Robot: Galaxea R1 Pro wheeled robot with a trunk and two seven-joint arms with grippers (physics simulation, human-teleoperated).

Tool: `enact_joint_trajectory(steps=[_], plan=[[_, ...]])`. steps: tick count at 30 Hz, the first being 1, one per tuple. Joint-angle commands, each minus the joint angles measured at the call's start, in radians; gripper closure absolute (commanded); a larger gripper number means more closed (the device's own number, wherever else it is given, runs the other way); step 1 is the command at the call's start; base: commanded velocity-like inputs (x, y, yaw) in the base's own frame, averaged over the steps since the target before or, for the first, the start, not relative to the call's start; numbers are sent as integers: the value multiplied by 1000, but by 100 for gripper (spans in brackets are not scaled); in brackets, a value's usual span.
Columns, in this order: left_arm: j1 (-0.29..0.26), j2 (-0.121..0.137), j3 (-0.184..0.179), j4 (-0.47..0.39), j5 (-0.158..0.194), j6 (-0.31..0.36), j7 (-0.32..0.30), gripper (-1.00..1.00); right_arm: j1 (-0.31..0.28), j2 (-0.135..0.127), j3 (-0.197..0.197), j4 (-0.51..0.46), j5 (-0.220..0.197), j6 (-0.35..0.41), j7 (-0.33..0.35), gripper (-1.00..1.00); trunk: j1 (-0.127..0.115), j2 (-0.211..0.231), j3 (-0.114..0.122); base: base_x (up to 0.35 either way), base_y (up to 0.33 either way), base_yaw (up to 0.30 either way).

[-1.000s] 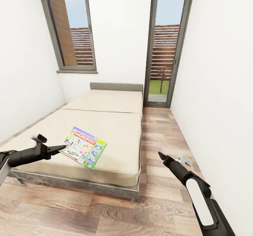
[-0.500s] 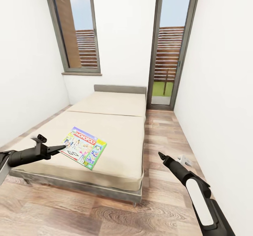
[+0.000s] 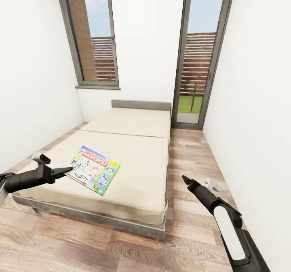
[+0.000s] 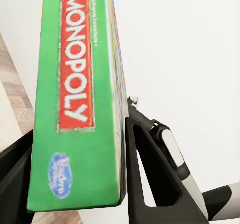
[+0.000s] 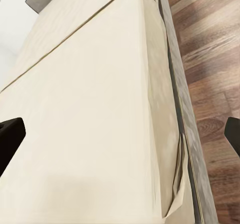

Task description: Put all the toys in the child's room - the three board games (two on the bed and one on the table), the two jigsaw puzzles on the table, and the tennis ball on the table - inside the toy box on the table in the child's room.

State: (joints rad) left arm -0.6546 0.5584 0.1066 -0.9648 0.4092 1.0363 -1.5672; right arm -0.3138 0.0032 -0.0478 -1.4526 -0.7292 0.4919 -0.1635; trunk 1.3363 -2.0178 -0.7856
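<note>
Monopoly box clamped edgewise in left pincer above bed; right pincer spread, fingertips cropped.

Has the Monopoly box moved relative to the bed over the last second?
Only slightly: the head view shifted, so the camera moved. The Monopoly box, in the left gripper, remains over the bed as before.

a narrow room with plain white walls and a wood-plank floor. two tall dark-framed windows at the far end show blue sky and slatted fencing.
</note>
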Motion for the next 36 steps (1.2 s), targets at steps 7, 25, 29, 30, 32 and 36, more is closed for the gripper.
enact_joint_trajectory(steps=[7, 25, 29, 30, 32, 36], plan=[[0, 2, -1, 2, -3, 11, -4, 100, -1, 0, -1, -2, -10, 4, -6, -100, -27, 49, 26, 0, 0, -88], [1, 3, -2, 5, -7, 10, -4, 100, -1, -1, -3, 2, -15, 5, -2, -100, -96, 175, 83, 0, 0, -4], [1, 2, -2, 5, -7, 10, -4, 100, -1, -2, -4, -2, -16, 5, -2, -100, -111, 203, 95, 0, 0, 0], [1, 2, -2, 5, -7, 10, -4, 100, -1, -2, -6, -2, -16, 5, -2, -100, -115, 210, 99, 0, 0, 0], [1, 2, -1, 5, -6, 10, -4, 100, -1, -2, -19, -3, -17, 6, -2, -100, -123, 224, 105, 0, 0, 0], [1, 12, 0, 6, -3, 10, -4, 100, -1, 0, -34, -1, -14, 6, -2, -100, -138, 252, 117, 0, 0, 0]])
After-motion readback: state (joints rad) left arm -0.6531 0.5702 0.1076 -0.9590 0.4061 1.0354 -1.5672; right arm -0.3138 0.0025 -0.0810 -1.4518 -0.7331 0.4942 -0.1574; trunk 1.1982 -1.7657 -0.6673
